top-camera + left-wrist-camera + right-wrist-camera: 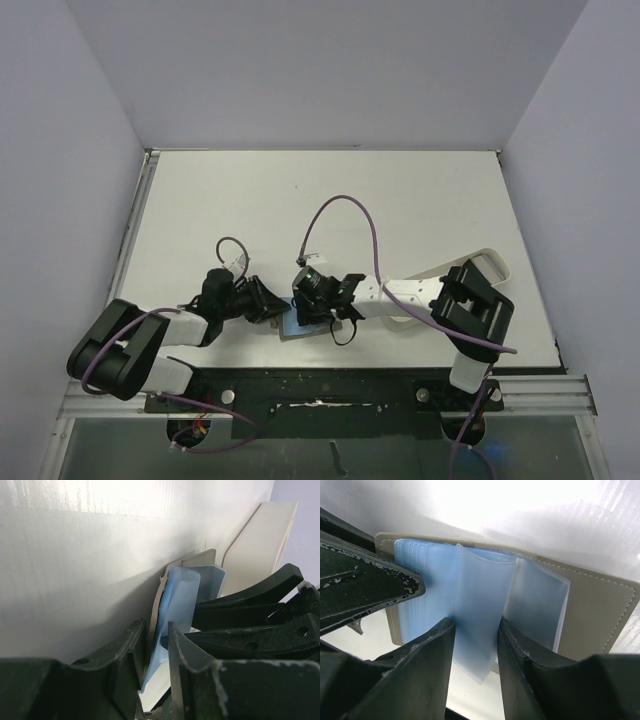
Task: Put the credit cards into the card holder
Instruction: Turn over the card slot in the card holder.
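From above, the left gripper (270,303) and right gripper (318,303) met over the open card holder (297,326) near the table's (420,200) front edge; the left wrist showed its fingers (131,647) narrowly straddling a blue leaf (176,602), grip unclear; the right wrist showed its fingers (434,652) spread around a blue leaf (475,605).

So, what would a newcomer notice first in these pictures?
The open card holder lies at the near edge of the table, its light blue sleeves fanned up. Both grippers meet over it: the left gripper and the right gripper each straddle one sleeve. A white tray lies to the right, under the right arm.
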Robot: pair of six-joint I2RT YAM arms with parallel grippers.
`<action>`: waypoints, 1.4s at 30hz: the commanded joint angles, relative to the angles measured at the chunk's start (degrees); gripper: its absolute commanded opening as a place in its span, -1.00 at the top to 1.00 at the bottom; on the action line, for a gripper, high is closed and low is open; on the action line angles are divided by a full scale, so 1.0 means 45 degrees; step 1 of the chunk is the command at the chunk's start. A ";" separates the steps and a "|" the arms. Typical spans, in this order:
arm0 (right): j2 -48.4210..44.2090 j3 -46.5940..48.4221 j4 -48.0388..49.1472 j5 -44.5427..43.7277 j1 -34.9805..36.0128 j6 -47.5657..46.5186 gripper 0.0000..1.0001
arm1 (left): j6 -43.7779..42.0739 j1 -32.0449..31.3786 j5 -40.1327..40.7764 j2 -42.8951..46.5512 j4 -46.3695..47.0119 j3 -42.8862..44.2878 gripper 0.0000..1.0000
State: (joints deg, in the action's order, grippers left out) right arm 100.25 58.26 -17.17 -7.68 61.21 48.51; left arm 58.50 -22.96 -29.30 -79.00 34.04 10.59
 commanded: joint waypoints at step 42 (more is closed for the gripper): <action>-0.2696 -0.0141 0.0900 0.0584 -0.0295 -0.0209 -0.22 | -0.0738 -0.0777 0.0617 0.2556 -0.7136 0.4228 1.00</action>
State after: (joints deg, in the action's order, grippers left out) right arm 86.35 57.14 -17.26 -6.81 59.99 47.90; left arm 54.48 -26.17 -25.12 -69.01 -0.30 28.75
